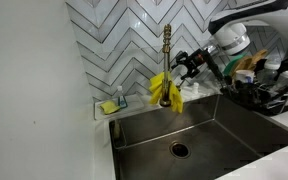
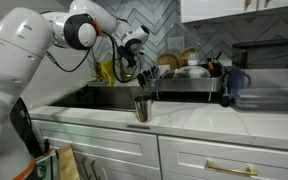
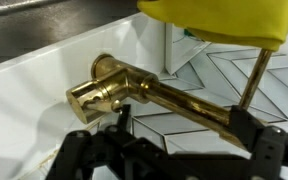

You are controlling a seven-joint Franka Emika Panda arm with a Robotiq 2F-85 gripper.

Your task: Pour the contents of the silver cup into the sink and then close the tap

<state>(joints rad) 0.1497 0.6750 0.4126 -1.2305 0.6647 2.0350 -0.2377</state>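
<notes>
One white arm (image 2: 24, 55) reaches over the surface (image 2: 209, 118). Dark steel sink (image 1: 234, 128) sits below the tiled wall, with a drain in its floor. Brass tap (image 1: 167, 50) stands upright behind the basin, draped with a yellow cloth (image 1: 162, 88). Gripper (image 1: 183, 66) is at the tap, fingers spread just beside the brass. Silver cup (image 2: 142, 108) stands upright on the surface's front edge.

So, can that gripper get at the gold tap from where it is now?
Probably yes. The gripper hangs right beside the tap, open, nothing between them; only the yellow cloth draped lower on it hangs near.
</notes>
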